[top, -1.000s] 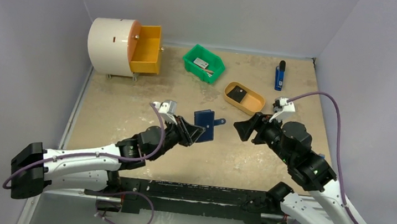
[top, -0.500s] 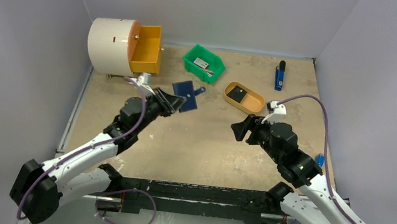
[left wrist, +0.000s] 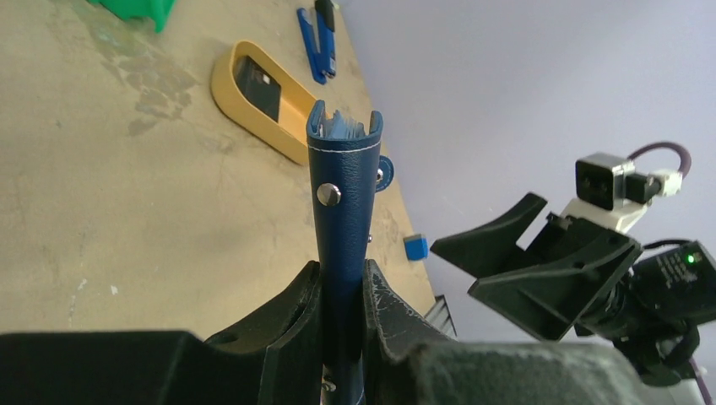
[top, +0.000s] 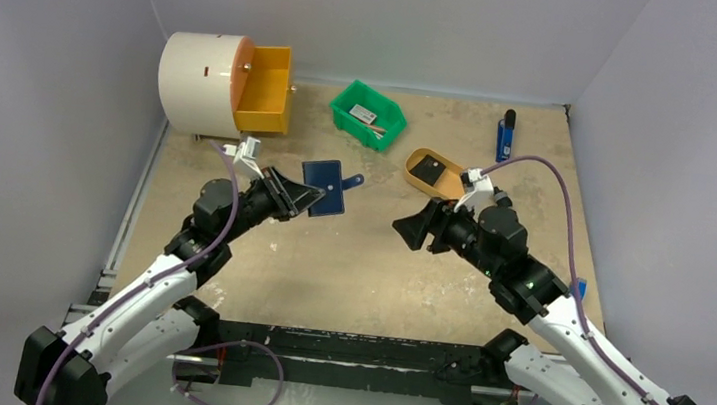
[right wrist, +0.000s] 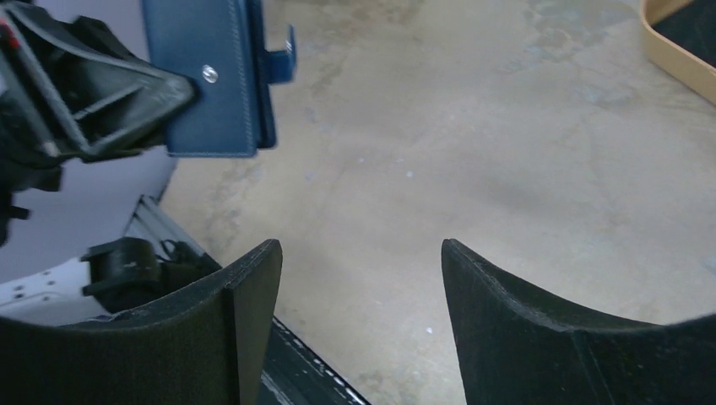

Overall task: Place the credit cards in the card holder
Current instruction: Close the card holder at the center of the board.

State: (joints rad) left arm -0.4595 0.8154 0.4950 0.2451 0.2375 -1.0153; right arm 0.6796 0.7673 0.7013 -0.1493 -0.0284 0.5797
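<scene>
The navy-blue card holder (top: 328,187) hangs above the table left of centre, with my left gripper (top: 300,197) shut on its lower end. In the left wrist view the card holder (left wrist: 344,190) stands up between the fingers of the left gripper (left wrist: 344,283), with its stud showing. Thin pale-blue edges show in its open top; I cannot tell whether they are credit cards. My right gripper (top: 410,231) is open and holds nothing, to the right of the holder and pointing at it. In the right wrist view the card holder (right wrist: 211,76) is at the upper left, beyond the right gripper (right wrist: 360,246).
A tan oval tray (top: 453,185) holding a flat black square (top: 427,169) lies behind the right gripper. A green bin (top: 369,113) with a small light item, a white drum with an orange drawer (top: 266,89) and a blue-and-black stick tool (top: 505,135) stand at the back. A small blue block (top: 579,286) lies at the right.
My left arm swung the card holder from table centre to the back left, then slightly down. The right gripper moved left toward it and stayed open.
</scene>
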